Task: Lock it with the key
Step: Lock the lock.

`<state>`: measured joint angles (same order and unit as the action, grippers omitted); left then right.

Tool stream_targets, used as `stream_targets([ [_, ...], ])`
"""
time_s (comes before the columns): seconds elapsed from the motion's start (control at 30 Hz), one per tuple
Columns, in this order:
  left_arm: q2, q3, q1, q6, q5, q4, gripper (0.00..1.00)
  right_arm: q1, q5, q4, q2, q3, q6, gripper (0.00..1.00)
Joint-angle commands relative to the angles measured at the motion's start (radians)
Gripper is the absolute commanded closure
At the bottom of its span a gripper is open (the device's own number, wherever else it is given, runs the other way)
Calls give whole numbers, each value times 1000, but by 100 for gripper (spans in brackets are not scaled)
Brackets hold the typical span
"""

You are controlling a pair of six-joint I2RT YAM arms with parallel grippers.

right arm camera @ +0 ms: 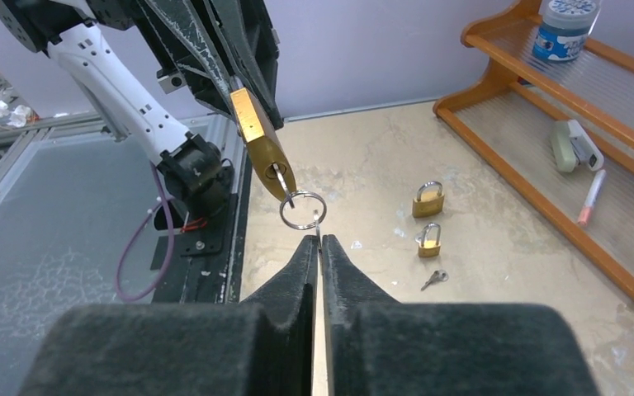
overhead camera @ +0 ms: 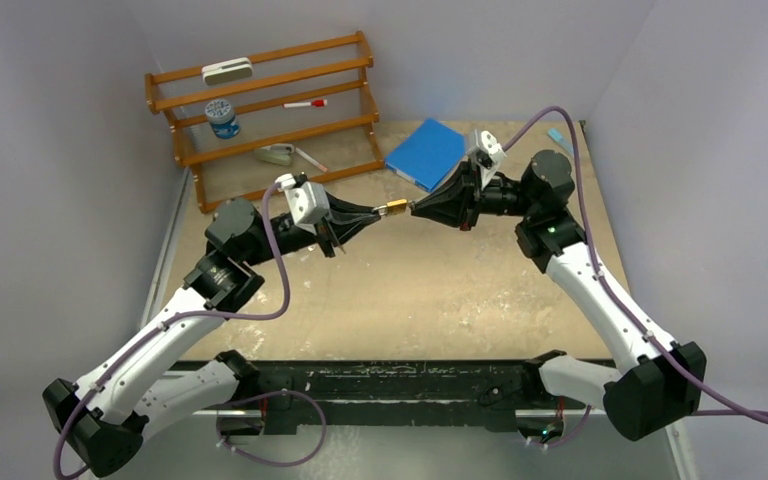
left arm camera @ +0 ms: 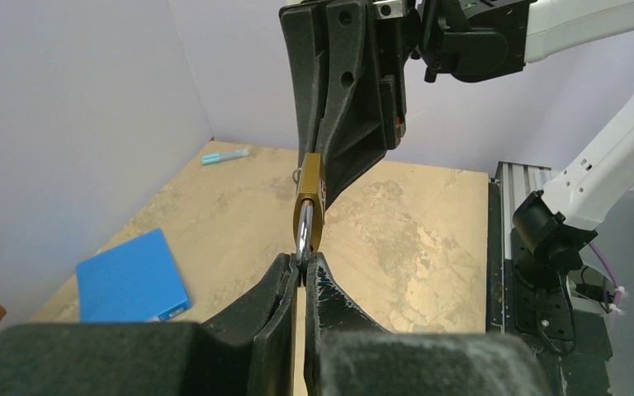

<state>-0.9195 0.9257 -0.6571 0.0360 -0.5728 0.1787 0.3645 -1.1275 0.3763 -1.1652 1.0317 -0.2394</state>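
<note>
- Pinched tight at the tips of the left gripper [left arm camera: 301,266]: the silver loop [left arm camera: 302,244] of a brass padlock [left arm camera: 307,208].
- Held up in the air, tip to tip with the right gripper [right arm camera: 319,244].
- Squeezed shut there too, on the low edge of a key ring [right arm camera: 302,209].
- Just past that ring: one key [right arm camera: 281,176], pushed into the bottom of the held padlock.
- Hard to tell what thin bit sits right in the right gripper's pinch.
- Under both grippers: bare table [right arm camera: 363,157], with plenty of room below and around the lock.
- Beyond the right gripper and a bit to one side, down on the table: two more padlocks [right arm camera: 428,200] [right arm camera: 429,240], near each other, and one loose key [right arm camera: 434,279] just beside them.
- Three padlocks and two keys counted in all, plus one ring.
- Past the left gripper, off to the side: one blue book [left arm camera: 130,285] lying flat, cut off by the black finger.
- Farther still, by the wall: one small blue pen [left arm camera: 224,155].
- Far from the right gripper: a wooden rack [right arm camera: 450,107], cut off at the picture edge.
- On the rack: one jar [right arm camera: 563,29], two markers [right arm camera: 590,195], and two pale things [right arm camera: 570,144] too small to name.
</note>
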Motion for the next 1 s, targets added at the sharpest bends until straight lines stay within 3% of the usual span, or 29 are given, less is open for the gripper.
stream_targets([
  [0.0,32,57,0,-28,34,24,100,-8,27,-20,43,25,28,100],
  [0.33,36,67,-1,-31,103,-16,100,-22,113,-31,87,-7,37,100],
  [0.8,47,120,0,-94,244,-194,100,-121,271,159,175,-149,-101,100],
  [0.97,39,147,0,-97,280,-291,100,-131,302,69,147,-118,-53,100],
])
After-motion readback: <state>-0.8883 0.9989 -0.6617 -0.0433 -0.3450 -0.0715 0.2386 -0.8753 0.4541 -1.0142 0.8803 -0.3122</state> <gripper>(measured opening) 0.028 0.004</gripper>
